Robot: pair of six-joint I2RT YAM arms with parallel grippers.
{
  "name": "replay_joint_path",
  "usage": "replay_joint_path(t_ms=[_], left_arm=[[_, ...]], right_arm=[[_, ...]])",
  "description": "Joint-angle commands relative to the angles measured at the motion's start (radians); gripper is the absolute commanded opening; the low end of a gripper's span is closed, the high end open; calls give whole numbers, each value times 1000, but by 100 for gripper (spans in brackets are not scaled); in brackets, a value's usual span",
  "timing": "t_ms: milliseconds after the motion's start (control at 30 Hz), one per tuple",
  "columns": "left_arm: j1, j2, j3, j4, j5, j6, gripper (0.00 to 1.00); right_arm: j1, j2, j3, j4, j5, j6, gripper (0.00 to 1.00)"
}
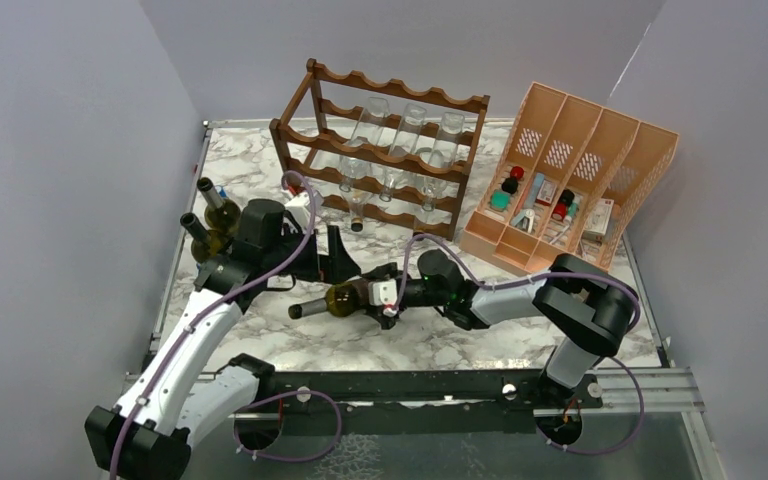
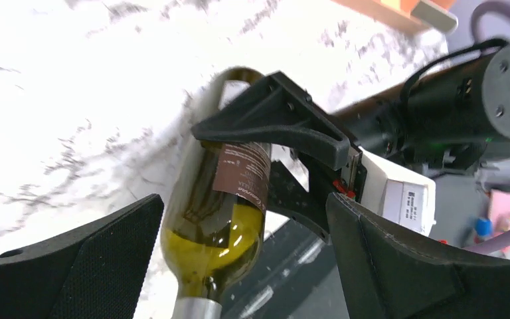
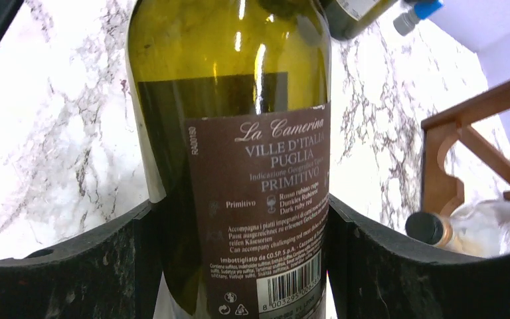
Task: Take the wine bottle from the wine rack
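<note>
A green wine bottle with a brown label lies on its side off the rack, neck pointing left, just above the marble table. My right gripper is shut on its labelled body; in the right wrist view the bottle fills the gap between both pads of the gripper. My left gripper is open just behind the bottle. In the left wrist view the bottle's shoulder shows between the spread fingers of that gripper, not clamped. The dark wooden wine rack stands at the back and holds several clear bottles.
Two more green bottles stand at the left beside my left arm. A peach-orange divided organiser with small items stands at the back right. A rack corner and a clear capped bottle show at the right of the right wrist view.
</note>
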Motion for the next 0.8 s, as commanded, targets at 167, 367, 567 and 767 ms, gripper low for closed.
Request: replay_joint_path(t_ms=[167,367,567,767], left_arm=[[0,-193,171,35,-412,41,99],[0,-281,143,63,-551,-43,99],[0,-357,-1,146,-437,-187,95],[0,-406,-84,174,-429,-281,90]], right_arm=[[-12,-22,-116,358,128,265,53],[-15,-36,-158,403,220,333,49],[-18,-37,-167,429,325,393,48],[-22,-32,-182,500,369,460,47]])
